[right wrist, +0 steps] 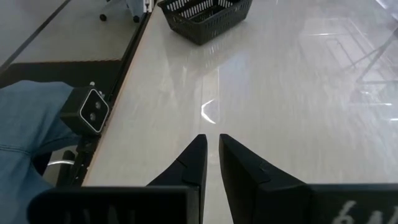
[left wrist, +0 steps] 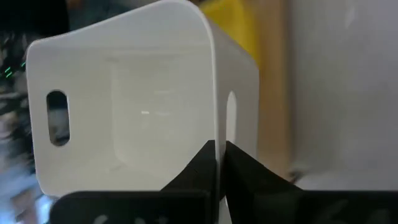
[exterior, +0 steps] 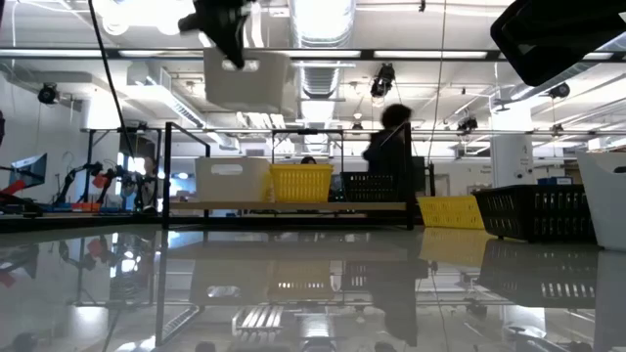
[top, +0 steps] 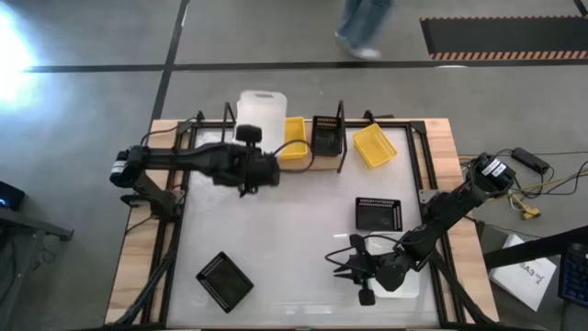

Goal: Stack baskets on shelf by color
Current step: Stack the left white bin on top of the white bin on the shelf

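My left gripper [top: 250,138] is shut on a white basket [exterior: 246,78] and holds it high above the left end of the shelf [exterior: 293,205]. On the shelf stand a white basket [exterior: 233,179], a yellow basket [exterior: 300,182] and a black basket [exterior: 370,186], side by side on their bottoms. Another yellow basket [top: 374,145] lies tilted just past the shelf's right end. Two black baskets [top: 378,213] [top: 225,279] sit on the table. Near the front edge my right gripper [right wrist: 211,149] is shut with nothing between its fingers. My left gripper pinches the rim of the basket's end wall [left wrist: 216,134], next to the handle slot [left wrist: 230,118]. One finger [left wrist: 199,171] is inside the basket and the other [left wrist: 245,174] is outside. The basket is lifted clear, above the white basket on the shelf.
The shelf's black wire uprights [exterior: 168,176] [exterior: 411,181] stand at both ends. A white basket [exterior: 604,200] stands at the low view's right edge. A person [exterior: 391,147] stands beyond the table's far side. Bare tabletop [top: 294,230] lies between the arms.
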You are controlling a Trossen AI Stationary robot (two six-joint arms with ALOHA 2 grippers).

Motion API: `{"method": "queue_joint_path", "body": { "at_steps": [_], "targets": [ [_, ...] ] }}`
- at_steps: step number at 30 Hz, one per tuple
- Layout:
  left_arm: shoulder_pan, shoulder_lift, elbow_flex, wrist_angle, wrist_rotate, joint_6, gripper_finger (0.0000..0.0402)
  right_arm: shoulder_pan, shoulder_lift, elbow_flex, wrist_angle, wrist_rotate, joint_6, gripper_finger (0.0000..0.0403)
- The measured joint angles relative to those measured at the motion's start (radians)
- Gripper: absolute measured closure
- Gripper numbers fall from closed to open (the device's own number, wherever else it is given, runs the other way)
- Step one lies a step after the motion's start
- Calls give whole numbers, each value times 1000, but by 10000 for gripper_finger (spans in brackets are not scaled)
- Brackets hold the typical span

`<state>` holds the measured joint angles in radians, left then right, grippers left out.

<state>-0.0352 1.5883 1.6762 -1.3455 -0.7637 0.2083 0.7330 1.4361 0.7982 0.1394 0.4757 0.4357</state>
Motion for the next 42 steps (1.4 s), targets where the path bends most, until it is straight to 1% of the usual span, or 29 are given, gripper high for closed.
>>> {"method": "queue_joint_path", "body": {
  "at_steps": [3,7,10,14,21,27,34,37,42],
  "targets": [
    [101,0,-63,21,-48,73,401,0,0,0,0,0,1,369],
    [227,0,-157,154,-57,194,401,0,0,0,0,1,2,369],
    [301,-2,-216,276,-18,278,401,0,0,0,0,1,2,369],
    [369,-4,-264,363,75,324,401,0,0,0,0,0,2,369],
    [403,-5,-278,368,204,332,401,0,0,0,0,0,2,369],
    [417,-5,-278,368,259,330,402,0,0,0,0,0,2,369],
    [427,-5,-295,369,278,322,399,0,0,0,0,0,13,369],
    [429,-5,-295,370,331,321,379,0,0,0,0,0,13,369],
    [430,-17,-283,361,341,322,315,0,0,0,0,0,12,369]
  ]
}}
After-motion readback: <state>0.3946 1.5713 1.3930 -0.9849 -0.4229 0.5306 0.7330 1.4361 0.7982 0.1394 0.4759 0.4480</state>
